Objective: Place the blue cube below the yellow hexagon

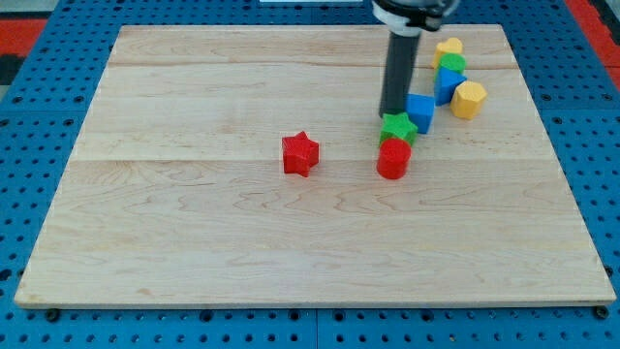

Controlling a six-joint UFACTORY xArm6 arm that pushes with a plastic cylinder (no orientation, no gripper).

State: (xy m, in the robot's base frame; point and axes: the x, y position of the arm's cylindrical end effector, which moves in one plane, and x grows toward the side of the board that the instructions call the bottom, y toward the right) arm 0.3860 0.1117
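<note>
The blue cube (pixel 421 111) lies at the view's upper right, touching a green star (pixel 398 128) on its lower left. The yellow hexagon (pixel 469 99) lies to the right of the cube and slightly above it, a small gap apart. My tip (pixel 391 115) is just left of the blue cube, at the top edge of the green star. The dark rod rises from there to the view's top.
A red cylinder (pixel 393 159) sits right below the green star. A red star (pixel 300 153) lies near the board's middle. A second blue block (pixel 449 84), a green block (pixel 450 64) and a yellow block (pixel 448 47) cluster above the hexagon. The wooden board (pixel 194 242) ends at a blue pegboard surround.
</note>
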